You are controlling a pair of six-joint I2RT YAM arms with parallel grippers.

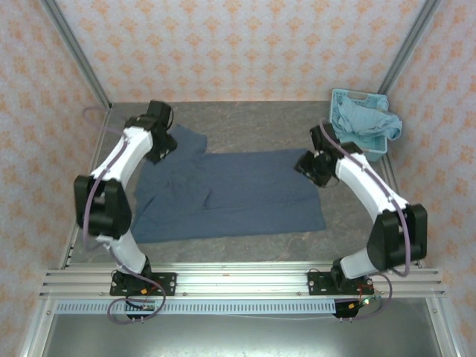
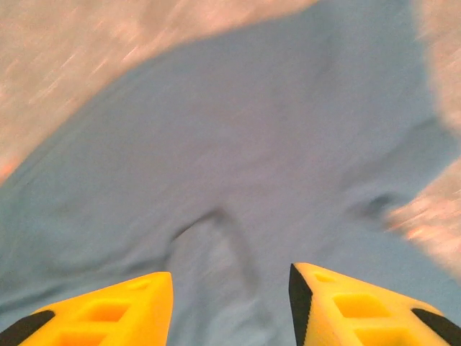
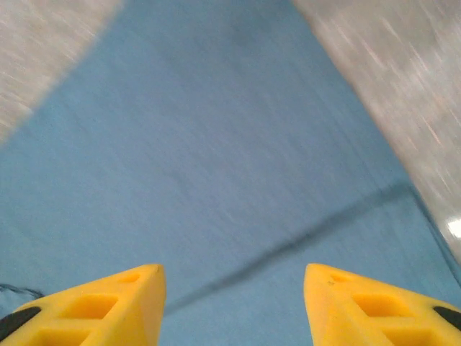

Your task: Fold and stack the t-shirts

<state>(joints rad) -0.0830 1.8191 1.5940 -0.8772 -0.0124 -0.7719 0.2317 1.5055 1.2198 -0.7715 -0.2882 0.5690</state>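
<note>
You have the dark blue t-shirt (image 1: pixel 230 195) lying spread out flat on the table (image 1: pixel 253 119), roughly midway between the two arms. One sleeve reaches toward the far left corner, and the left half is wrinkled. The lighter aqua t-shirt (image 1: pixel 366 125) sits bunched up in the basket (image 1: pixel 343 97) at the far right corner, spilling over the rim, well apart from the dark one.

Your left gripper (image 2: pixel 230 285) hangs over the far left part of the dark shirt, near the sleeve. Its yellow fingers (image 2: pixel 108 310) stand wide apart with nothing between them, and a crease in the cloth runs below the gap. Your right gripper (image 3: pixel 234 288) hovers above the shirt's far right edge, near the corner, its jaws likewise spread wide and empty. A dark line crosses the cloth under it, with bare table on both sides. Both wrist views are blurred, but the fingertips are clear of the cloth.
</note>
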